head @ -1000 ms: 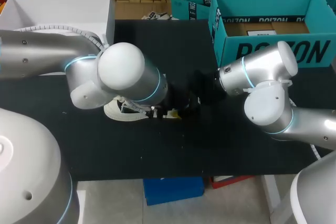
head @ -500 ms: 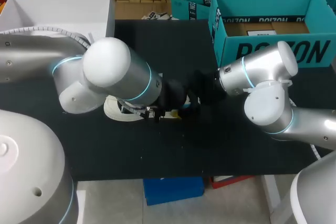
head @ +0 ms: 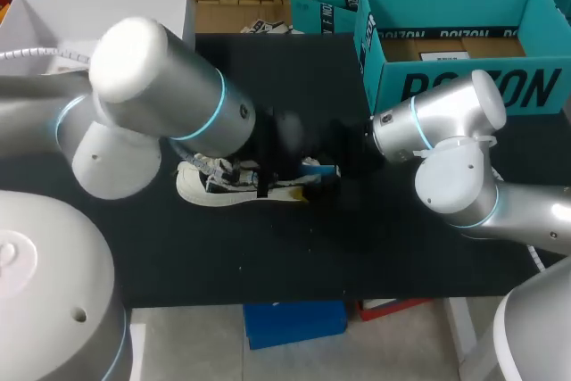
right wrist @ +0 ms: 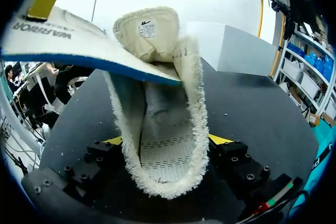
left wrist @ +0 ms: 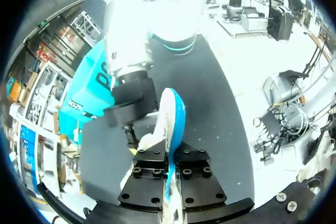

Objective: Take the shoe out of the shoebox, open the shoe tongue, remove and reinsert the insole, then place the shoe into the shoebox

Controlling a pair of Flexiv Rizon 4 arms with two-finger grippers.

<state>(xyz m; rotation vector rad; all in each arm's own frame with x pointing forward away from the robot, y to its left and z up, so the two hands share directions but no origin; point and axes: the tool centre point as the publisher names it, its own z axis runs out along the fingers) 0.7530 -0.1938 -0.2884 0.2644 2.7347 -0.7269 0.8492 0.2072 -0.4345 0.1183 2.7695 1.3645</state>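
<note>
Black table (head: 312, 256), both arms meeting mid-table. Insole step in hand, judging by the layout. Shoe (head: 234, 186) out of shoebox (head: 446, 86), lying on table well apart from it, heel end toward right arm.

Right gripper (right wrist: 167, 142) clenched on shoe at the fleecy heel collar, one yellow tip each side, mouth held open. Left gripper (left wrist: 170, 163) clamped on insole (left wrist: 172, 119), gripped edge-on (blue underside showing). Insole up over shoe mouth, mostly out; cannot tell whether its far end is clear of the collar.

Next move, as a guess: pull insole fully free if not already, then line its toe end with the mouth and feed it in flat along the shoe floor. Needs right grip steady and collar kept spread, else a likely snag on the fleece.

Shoebox: no shoe inside, only brown floor visible. White box (head: 107, 15) at far left corner: contents not visible.
</note>
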